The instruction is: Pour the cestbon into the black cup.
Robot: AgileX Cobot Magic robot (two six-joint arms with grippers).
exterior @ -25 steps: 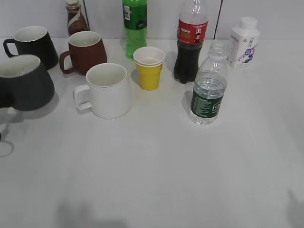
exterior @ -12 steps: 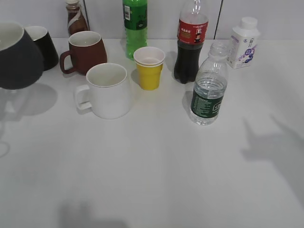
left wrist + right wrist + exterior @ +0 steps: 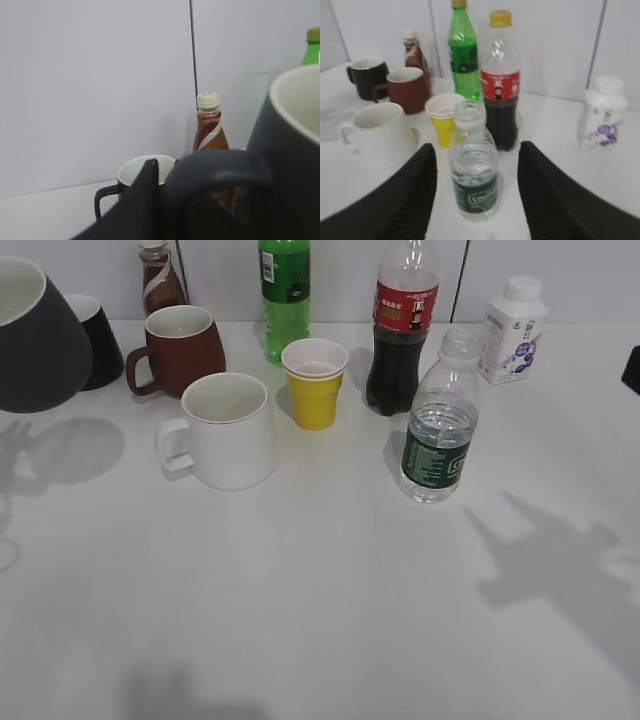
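While the right gripper stands spread wide with the cestbon ahead of its jaws, untouched, the left gripper grips the black cup by its handle, lifted off the table; three other mugs, one yellow cup and five bottles are visible.
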